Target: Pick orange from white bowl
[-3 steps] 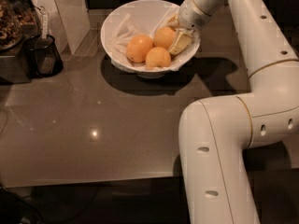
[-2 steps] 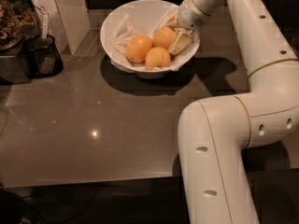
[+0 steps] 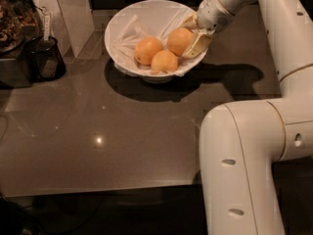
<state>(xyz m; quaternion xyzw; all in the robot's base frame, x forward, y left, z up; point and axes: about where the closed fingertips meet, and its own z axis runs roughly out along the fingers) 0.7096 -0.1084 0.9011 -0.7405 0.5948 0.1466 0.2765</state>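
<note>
The white bowl (image 3: 122, 28) stands at the back of the dark table, lined with crumpled white paper, and holds three oranges. My gripper (image 3: 192, 33) reaches into the bowl from the right. Its fingers (image 3: 198, 43) sit on either side of the right-hand orange (image 3: 178, 40) and are shut on it. That orange is being lifted, still within the bowl near the right rim. The other two oranges lie to the left (image 3: 147, 50) and at the front (image 3: 164, 61), touching each other.
A small dark container (image 3: 46, 58) with a utensil stands at the left, next to a dark tray (image 3: 12, 70). A pale upright panel (image 3: 68, 13) stands behind them. My white arm (image 3: 244, 170) fills the right foreground. The table's front edge (image 3: 98, 187) runs across the bottom.
My arm has moved right and a little up. The gripper has taken the right-hand orange along, and the other two oranges lie as before.
</note>
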